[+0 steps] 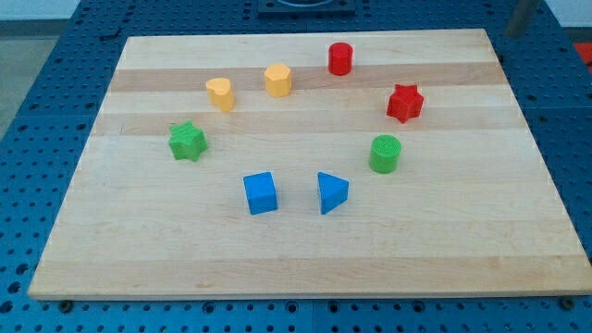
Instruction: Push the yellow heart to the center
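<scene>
The yellow heart point(220, 92) stands on the wooden board point(305, 259) at the upper left of a ring of blocks. A yellow hexagon point(277, 80) stands just to its right. My rod shows in the camera view, at the top right beyond the board.
The ring also holds a red cylinder point(340, 58), a red star point(404, 103), a green cylinder point(385, 154), a blue triangle point(331, 191), a blue cube point(260, 193) and a green star point(187, 141). A blue pegboard table point(46, 102) surrounds the board.
</scene>
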Robot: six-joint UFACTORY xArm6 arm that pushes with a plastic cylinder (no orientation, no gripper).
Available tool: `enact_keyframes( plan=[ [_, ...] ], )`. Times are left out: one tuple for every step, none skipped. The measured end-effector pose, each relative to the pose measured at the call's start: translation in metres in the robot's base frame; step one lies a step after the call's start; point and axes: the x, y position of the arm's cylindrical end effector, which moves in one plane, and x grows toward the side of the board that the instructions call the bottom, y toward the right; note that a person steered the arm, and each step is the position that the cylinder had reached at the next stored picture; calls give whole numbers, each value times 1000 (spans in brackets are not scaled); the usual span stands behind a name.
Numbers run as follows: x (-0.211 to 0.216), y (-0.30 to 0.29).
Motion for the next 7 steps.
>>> enact_keyframes(
  plan=[
    [30, 8],
    [34, 7],
    [33, -11],
    [11, -53],
    [-17, -114],
    [-23, -149],
    [-23, -214]
  ],
)
